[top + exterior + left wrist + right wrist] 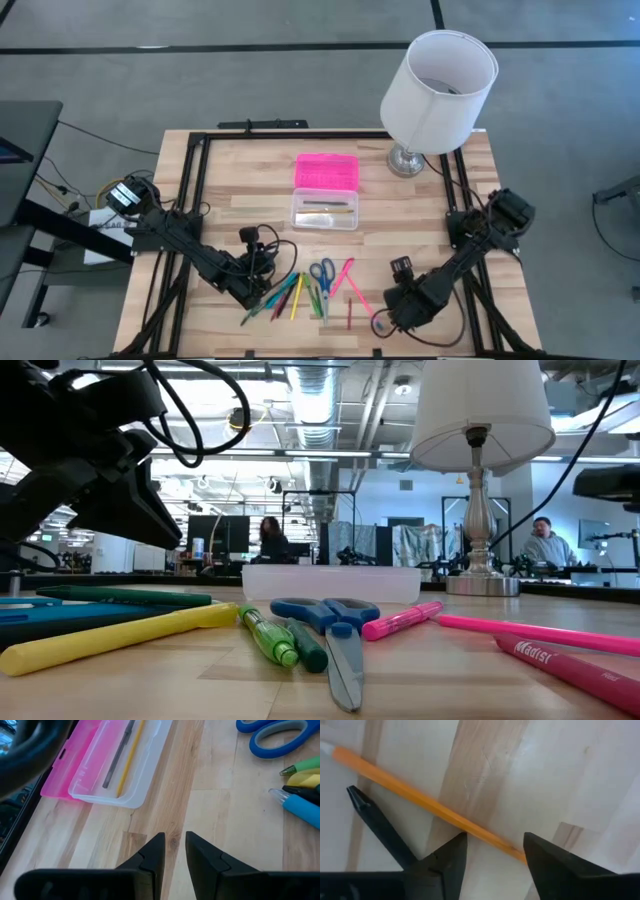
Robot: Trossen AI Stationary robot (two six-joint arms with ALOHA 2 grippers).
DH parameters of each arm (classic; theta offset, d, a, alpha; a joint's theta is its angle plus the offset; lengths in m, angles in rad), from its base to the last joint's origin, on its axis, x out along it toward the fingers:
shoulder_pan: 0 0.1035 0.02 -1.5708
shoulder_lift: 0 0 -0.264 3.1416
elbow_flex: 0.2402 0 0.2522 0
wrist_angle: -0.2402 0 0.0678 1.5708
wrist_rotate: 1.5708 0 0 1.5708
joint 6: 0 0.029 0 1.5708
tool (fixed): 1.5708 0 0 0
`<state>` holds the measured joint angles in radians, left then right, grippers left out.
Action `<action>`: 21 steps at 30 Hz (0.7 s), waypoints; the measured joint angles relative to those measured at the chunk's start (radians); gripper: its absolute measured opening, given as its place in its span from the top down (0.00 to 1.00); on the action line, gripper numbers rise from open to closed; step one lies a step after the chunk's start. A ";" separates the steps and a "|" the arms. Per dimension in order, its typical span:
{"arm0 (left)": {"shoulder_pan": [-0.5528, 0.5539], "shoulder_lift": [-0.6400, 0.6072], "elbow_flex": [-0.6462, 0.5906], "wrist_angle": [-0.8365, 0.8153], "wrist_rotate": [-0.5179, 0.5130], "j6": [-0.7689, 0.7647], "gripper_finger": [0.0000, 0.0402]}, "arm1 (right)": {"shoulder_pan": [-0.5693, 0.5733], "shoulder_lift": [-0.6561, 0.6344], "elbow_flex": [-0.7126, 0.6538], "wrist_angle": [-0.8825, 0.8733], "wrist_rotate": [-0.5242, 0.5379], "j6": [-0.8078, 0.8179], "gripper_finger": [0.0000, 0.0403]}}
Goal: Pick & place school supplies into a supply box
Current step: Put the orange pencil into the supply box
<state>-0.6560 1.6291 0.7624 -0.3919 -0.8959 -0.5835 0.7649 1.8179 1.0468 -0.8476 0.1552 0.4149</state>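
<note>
High view gives you the layout: the supply box (325,214) sits near the middle of the table (440,215), its clear base open and its pink lid (326,171) lying flat on the side toward the lamp (437,88). The school supplies (300,292) lie scattered on the near side of the box, away from the lamp, with the blue-handled scissors (321,272) among them.

Your left gripper (262,290) hangs at the left edge of that scatter. From above, its fingers are lost against the dark arm and cable; the left wrist view shows them a narrow gap apart with only bare wood between them, holding nothing. That view also shows two thin sticks in the box base, one grey (118,756) and one yellow (129,760), though a blurred black shape hides part of the lid.

Your right gripper (385,318) is low at the far right of the scatter. From above you cannot make out its tips. The right wrist view shows its fingers about half open, astride an orange pencil (420,801) that lies on the wood. The pencil's lower end is cut off behind one finger (545,855), so you cannot tell whether they touch.
</note>
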 joint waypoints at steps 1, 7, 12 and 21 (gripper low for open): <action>0.001 0.000 0.000 0.000 0.000 0.000 0.82 | -0.012 0.000 0.000 0.001 -0.016 0.001 0.57; 0.001 0.000 0.000 0.000 0.005 0.000 0.82 | -0.070 0.000 0.000 0.004 -0.087 -0.006 0.71; 0.001 0.000 0.000 0.000 0.019 0.016 0.82 | -0.098 0.001 -0.001 0.002 -0.094 -0.008 0.77; 0.001 0.000 0.000 0.000 0.021 0.016 0.82 | -0.106 0.002 -0.001 -0.008 -0.077 0.014 0.85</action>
<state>-0.6548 1.6295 0.7626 -0.3920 -0.8753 -0.5674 0.6589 1.8202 1.0454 -0.8556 0.0784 0.4286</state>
